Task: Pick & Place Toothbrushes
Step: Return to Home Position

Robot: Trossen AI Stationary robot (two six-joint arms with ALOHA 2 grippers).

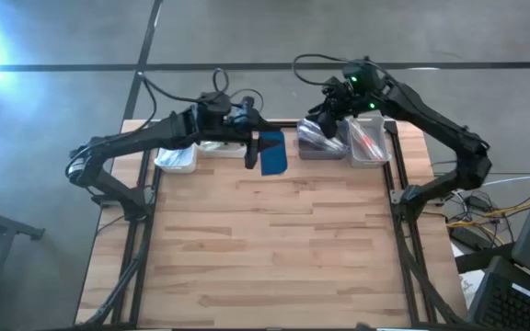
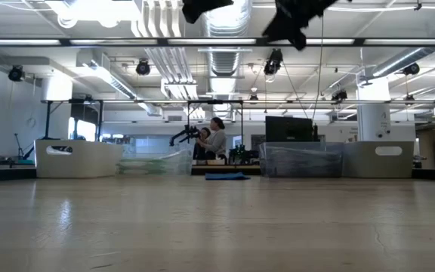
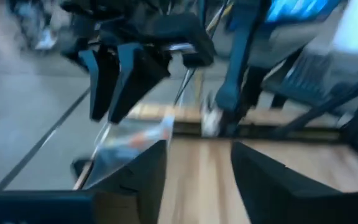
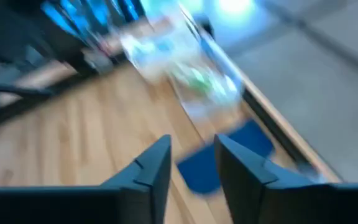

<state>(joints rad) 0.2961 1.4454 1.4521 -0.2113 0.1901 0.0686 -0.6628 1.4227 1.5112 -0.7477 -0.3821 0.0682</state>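
L grip (image 1: 250,147): upper centre of high view, fingers apart, empty, just left of blue pad (image 1: 273,154).
R grip (image 1: 319,122): upper right-centre, fingers apart, empty, over grey bin (image 1: 306,152).
Toothbrushes (image 1: 366,138): in clear bin (image 1: 385,153), right end of row; long axis approx top-to-bottom.
Rel. to hand: just right of R grip, apart.
Nearer arm: R.
Next (judgmt): retract only, nothing to carry.

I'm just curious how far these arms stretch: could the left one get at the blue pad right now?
Probably yes. The left arm holds its jaws open just beside the pad, raised above the table, with nothing between them.
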